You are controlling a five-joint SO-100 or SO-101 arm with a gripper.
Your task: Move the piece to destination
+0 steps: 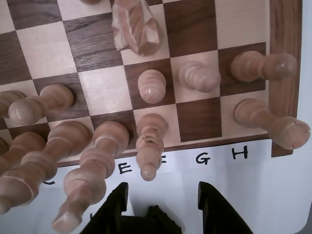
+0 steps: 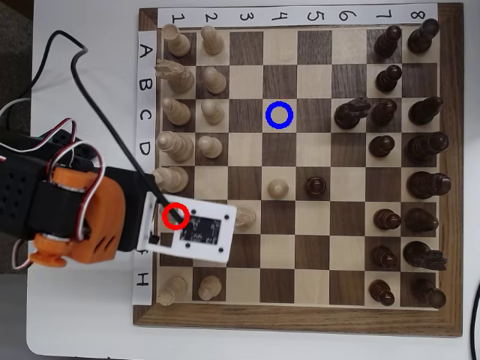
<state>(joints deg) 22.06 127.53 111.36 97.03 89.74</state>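
Observation:
In the wrist view the piece (image 1: pixel 149 144), a slim cream bishop with a pointed head, stands on the board's near edge row by the letter F. My gripper (image 1: pixel 161 192) is open just short of it, black fingers (image 1: pixel 116 207) on either side of an empty gap. The bishop's head sits right beyond the fingertips. In the overhead view the arm (image 2: pixel 82 217) and its white camera plate (image 2: pixel 196 231) hide the bishop, and a red ring (image 2: pixel 175 215) lies over that spot. The destination (image 2: pixel 279 115), a blue ring, lies on row C, column 4, far from the arm.
Tall cream pieces (image 1: pixel 92 165) crowd close to the bishop's left in the wrist view. A pawn (image 1: pixel 152 86) and a knight (image 1: pixel 136 24) stand beyond it, and a rook (image 1: pixel 273 124) stands at the right corner. Dark pieces (image 2: pixel 405 150) fill the overhead view's right side.

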